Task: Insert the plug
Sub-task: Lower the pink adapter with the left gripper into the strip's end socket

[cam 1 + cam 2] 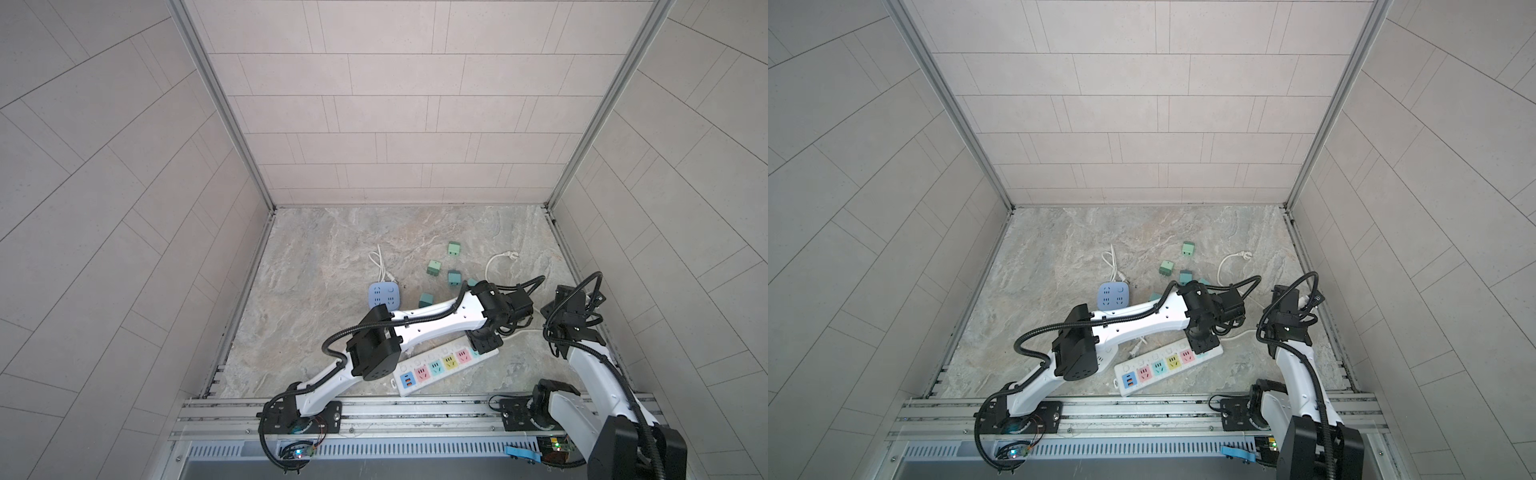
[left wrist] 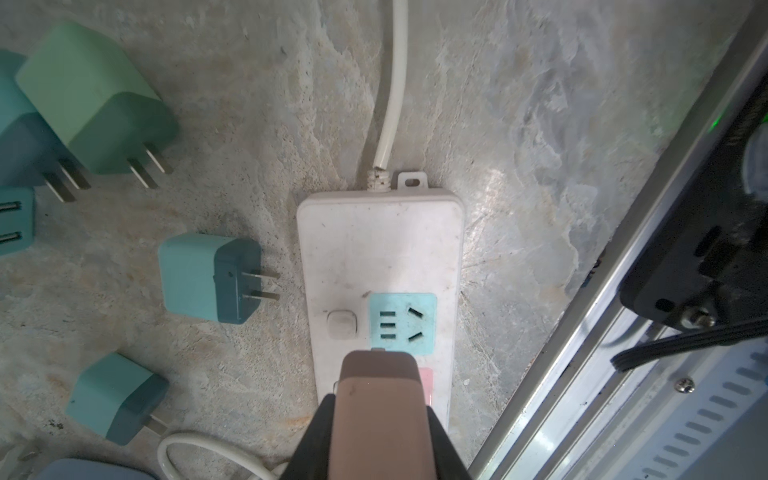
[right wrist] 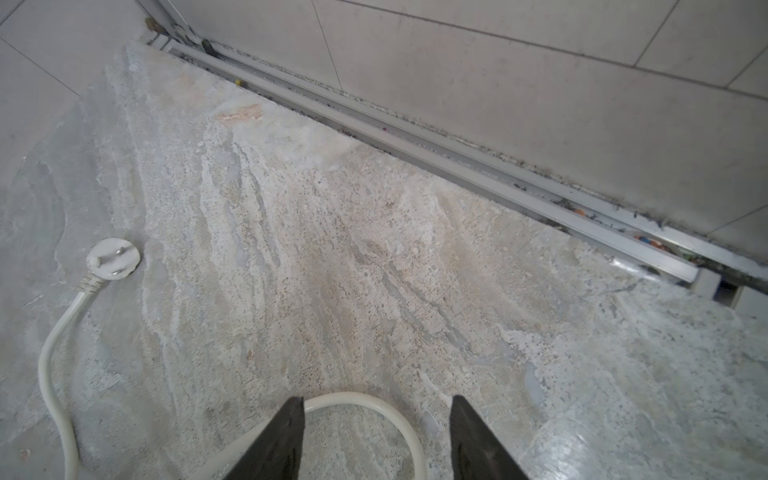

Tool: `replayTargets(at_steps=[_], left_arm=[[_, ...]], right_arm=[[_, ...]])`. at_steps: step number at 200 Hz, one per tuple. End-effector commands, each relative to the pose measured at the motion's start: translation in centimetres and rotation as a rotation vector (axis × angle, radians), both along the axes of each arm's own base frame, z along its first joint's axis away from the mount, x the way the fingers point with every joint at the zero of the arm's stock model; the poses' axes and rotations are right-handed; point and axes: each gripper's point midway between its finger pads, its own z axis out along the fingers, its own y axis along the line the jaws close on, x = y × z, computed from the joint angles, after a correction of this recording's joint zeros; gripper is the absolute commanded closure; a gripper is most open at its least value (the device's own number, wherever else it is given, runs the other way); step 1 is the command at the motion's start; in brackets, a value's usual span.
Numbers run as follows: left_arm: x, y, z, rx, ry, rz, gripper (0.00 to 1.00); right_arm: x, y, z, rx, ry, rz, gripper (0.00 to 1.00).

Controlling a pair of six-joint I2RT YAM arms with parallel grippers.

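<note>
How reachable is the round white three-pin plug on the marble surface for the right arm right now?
Probably reachable: the right gripper stands open over a loop of white cord, and the round white three-pin plug lies pins-up on bare marble surface ahead, nothing between them.

You have five green and teal plugs (image 1: 454, 277) lying beyond the white power strip (image 1: 440, 368), one brown plug (image 2: 376, 399) right over it, one blue socket block (image 1: 382, 293) and one round white plug (image 3: 112, 259) farther off.
</note>
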Motion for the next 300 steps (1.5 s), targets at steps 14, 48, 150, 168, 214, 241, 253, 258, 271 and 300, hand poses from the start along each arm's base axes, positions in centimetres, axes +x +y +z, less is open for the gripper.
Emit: replayTargets(at_steps=[14, 48, 150, 168, 214, 241, 253, 258, 271, 300], left_arm=[[-0.8, 0.0, 0.0, 0.01, 0.028, -0.019, 1.0], [-0.4, -0.3, -0.4, 0.008, 0.02, -0.022, 1.0], [-0.1, -0.4, -2.2, 0.03, 0.027, -0.007, 1.0], [-0.1, -0.6, -2.5, 0.028, 0.035, -0.005, 1.0], [0.1, -0.6, -3.0, 0.029, 0.046, 0.013, 1.0], [-0.3, -0.8, -3.0, 0.021, 0.066, 0.022, 1.0], [-0.3, -0.8, -2.8, 0.017, 0.067, 0.026, 1.0], [-0.3, -0.8, -2.8, 0.017, 0.067, 0.027, 1.0], [-0.2, -0.7, -2.7, 0.016, 0.066, 0.035, 1.0], [-0.1, -1.1, -2.7, 0.002, 0.066, 0.045, 1.0]], right_arm=[[-0.2, 0.0, 0.6, -0.039, -0.052, 0.019, 0.3], [-0.1, 0.2, 0.7, -0.039, -0.074, 0.036, 0.29], [0.2, 0.5, 0.8, -0.027, -0.097, 0.054, 0.29], [0.2, 0.5, 0.9, -0.026, -0.104, 0.051, 0.29], [-0.1, 0.4, 1.1, -0.032, -0.113, 0.043, 0.29], [-0.3, 0.4, 1.0, -0.032, -0.109, 0.039, 0.29], [-0.3, 0.4, 1.0, -0.033, -0.109, 0.037, 0.29], [-0.3, 0.4, 1.0, -0.034, -0.109, 0.037, 0.29], [-0.4, 0.3, 1.0, -0.036, -0.105, 0.034, 0.29], [-0.5, 0.3, 1.0, -0.04, -0.106, 0.03, 0.29]])
